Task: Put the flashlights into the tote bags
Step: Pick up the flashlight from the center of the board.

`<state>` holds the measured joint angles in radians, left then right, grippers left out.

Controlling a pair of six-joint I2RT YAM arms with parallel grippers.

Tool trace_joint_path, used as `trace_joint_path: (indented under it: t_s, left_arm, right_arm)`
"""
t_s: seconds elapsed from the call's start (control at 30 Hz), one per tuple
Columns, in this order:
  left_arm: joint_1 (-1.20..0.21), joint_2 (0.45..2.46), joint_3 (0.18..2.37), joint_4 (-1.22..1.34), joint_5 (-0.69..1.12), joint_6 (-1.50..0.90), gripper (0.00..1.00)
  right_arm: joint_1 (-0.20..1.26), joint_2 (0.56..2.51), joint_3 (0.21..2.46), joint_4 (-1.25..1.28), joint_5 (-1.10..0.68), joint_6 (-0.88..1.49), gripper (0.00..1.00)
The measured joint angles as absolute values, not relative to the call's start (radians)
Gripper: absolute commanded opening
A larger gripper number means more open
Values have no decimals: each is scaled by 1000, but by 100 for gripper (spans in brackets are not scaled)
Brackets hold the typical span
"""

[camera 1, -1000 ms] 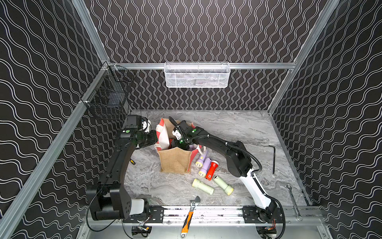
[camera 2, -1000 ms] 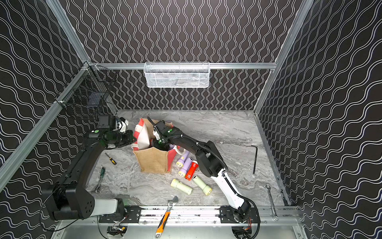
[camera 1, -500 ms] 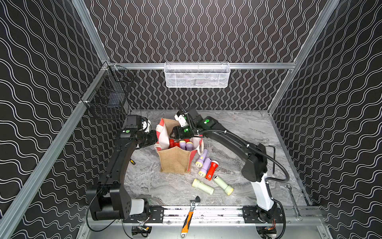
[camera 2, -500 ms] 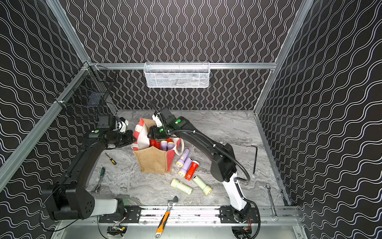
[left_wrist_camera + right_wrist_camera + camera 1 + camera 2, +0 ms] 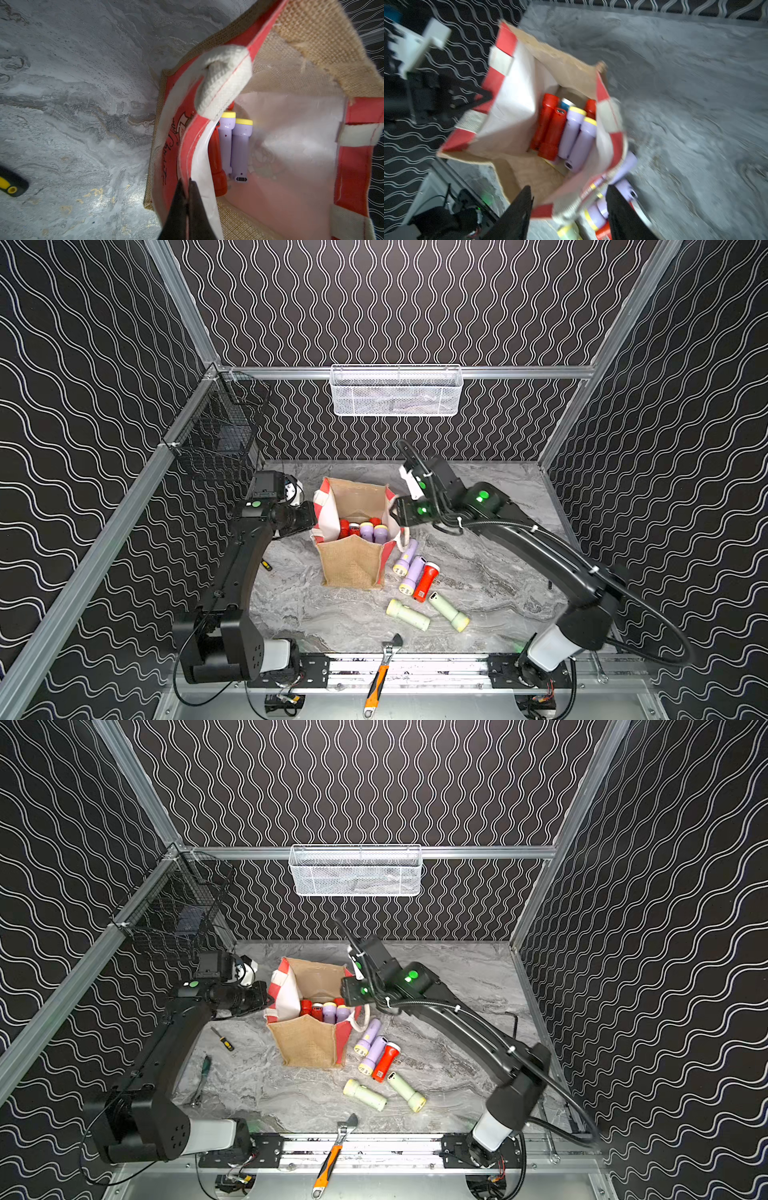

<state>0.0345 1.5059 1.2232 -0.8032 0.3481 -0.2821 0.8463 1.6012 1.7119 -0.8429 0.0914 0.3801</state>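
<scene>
The tan burlap tote bag (image 5: 351, 562) (image 5: 309, 1046) stands open at mid table. Several red and lilac flashlights (image 5: 365, 529) (image 5: 571, 133) stand inside it, with a blue one (image 5: 564, 105) behind them. My left gripper (image 5: 186, 182) (image 5: 312, 516) is shut on the bag's left rim (image 5: 199, 158). My right gripper (image 5: 569, 190) (image 5: 398, 516) hovers open and empty above the bag's right edge. On the table right of the bag lie two lilac flashlights (image 5: 406, 558) (image 5: 413, 576), a red one (image 5: 427, 582) and two pale green ones (image 5: 408, 615) (image 5: 449, 607).
An orange-handled wrench (image 5: 380, 674) lies on the front rail. A white mesh basket (image 5: 397, 391) hangs on the back wall and a black wire basket (image 5: 220, 439) on the left wall. A small screwdriver (image 5: 222, 1039) and a green tool (image 5: 203, 1073) lie left of the bag.
My right gripper has lifted out of the bag and drawn back to the right, its jaws wider apart. The left gripper and the bag have not moved.
</scene>
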Motion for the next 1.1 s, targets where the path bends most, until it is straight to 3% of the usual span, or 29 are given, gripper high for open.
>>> trace_joint_path:
  t_s: [0.2, 0.43, 1.1]
  left_arm:
    - [35, 1510, 1227, -804, 345, -282, 6]
    - [35, 1513, 1233, -812, 323, -280, 6]
    - [34, 1502, 1234, -817, 318, -280, 6]
  right_arm:
    - [846, 1460, 1613, -1055, 218, 447, 58]
    - [852, 1411, 1386, -1160, 148, 502, 59]
    - [999, 1491, 1019, -905, 71, 373, 64]
